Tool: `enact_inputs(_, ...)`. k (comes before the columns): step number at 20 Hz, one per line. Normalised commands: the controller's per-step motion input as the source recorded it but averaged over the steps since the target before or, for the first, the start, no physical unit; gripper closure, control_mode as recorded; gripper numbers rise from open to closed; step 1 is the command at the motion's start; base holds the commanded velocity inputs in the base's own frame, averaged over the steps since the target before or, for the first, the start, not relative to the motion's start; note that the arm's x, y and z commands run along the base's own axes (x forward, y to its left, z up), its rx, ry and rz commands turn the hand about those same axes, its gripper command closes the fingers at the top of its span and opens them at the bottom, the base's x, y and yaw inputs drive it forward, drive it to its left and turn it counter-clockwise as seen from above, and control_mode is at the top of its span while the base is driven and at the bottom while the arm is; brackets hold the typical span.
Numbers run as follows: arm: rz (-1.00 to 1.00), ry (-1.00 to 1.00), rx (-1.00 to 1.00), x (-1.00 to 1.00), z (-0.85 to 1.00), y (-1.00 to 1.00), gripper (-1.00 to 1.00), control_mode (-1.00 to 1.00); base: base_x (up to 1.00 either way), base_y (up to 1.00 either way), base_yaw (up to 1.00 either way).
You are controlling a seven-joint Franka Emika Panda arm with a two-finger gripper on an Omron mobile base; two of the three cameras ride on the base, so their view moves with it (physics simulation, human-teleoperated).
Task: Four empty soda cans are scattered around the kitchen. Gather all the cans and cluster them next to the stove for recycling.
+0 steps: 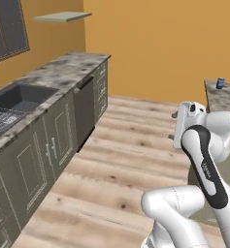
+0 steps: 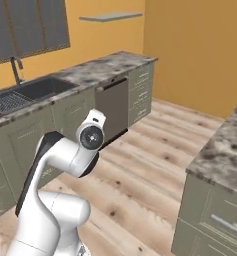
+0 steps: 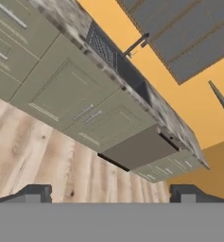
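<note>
On the far right counter (image 1: pixel 223 99) — blue soda can (image 1: pixel 220 83), white band, upright; end effector (image 3: pixel 111 194) released, empty.

Two cameras ride behind the white arm (image 1: pixel 204 164), looking forward and down across the plank floor (image 1: pixel 126 164). The left one sits behind the arm's left shoulder, taking in the sink (image 1: pixel 19 97) run at left and a far surface (image 1: pixel 223 97) at right; the right one stands nearer the island surface (image 2: pixel 225 150), with the sink (image 2: pixel 35 90) run farther off. Both share the dishwasher (image 2: pixel 112 107) and the orange wall (image 2: pixel 195 45). The hand camera (rolled well off level) looks close along the claw (image 3: pixel 111 193) at the same cabinets (image 3: pixel 66 90) and sink.
</note>
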Motion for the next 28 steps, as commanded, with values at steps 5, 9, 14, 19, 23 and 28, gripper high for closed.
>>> enact_inputs(5,0.0,0.0,0.0,0.0,0.0,0.0,-1.0,1.0,0.8,0.4,-0.1)
enact_inputs(9,0.0,0.0,0.0,0.0,0.0,0.0,-1.0,1.0,0.74,0.14,-0.2)
enact_inputs(14,0.0,0.0,0.0,0.0,0.0,0.0,-1.0,1.0,0.72,0.01,-0.25)
enact_inputs(19,0.0,0.0,0.0,0.0,0.0,0.0,-1.0,1.0,0.71,0.05,-0.26)
enact_inputs(23,0.0,0.0,0.0,0.0,0.0,0.0,-1.0,1.0,0.74,0.12,-0.27)
enact_inputs(28,0.0,0.0,0.0,0.0,0.0,0.0,-1.0,1.0,0.78,0.16,-0.25)
